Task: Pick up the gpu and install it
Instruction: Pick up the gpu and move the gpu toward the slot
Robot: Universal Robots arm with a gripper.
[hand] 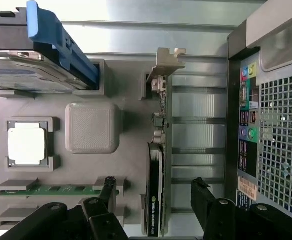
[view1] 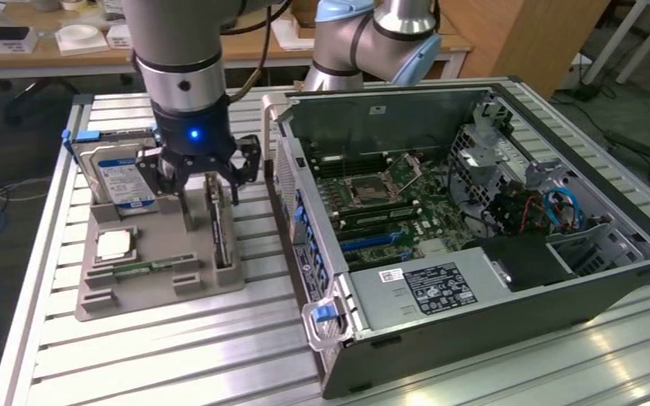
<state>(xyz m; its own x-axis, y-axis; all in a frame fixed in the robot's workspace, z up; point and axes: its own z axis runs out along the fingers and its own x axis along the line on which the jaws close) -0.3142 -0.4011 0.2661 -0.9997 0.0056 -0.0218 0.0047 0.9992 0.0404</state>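
1. GPU (hand: 154,200) stands on edge in its slot of the grey holder (hand: 93,95) on the tabletop (view1: 167,355), beside the open PC case (view1: 472,313).
2. Fingers (hand: 203,200) spread wide, one each side of the card, not touching it, holding nothing.
3. Hard drive (view1: 122,173) sits in the same holder.

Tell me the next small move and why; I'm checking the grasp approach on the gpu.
Probably ease straight down. The gripper is open, its fingers on either side of the gpu, which stands on edge in the grey holder; neither finger appears to touch the card.
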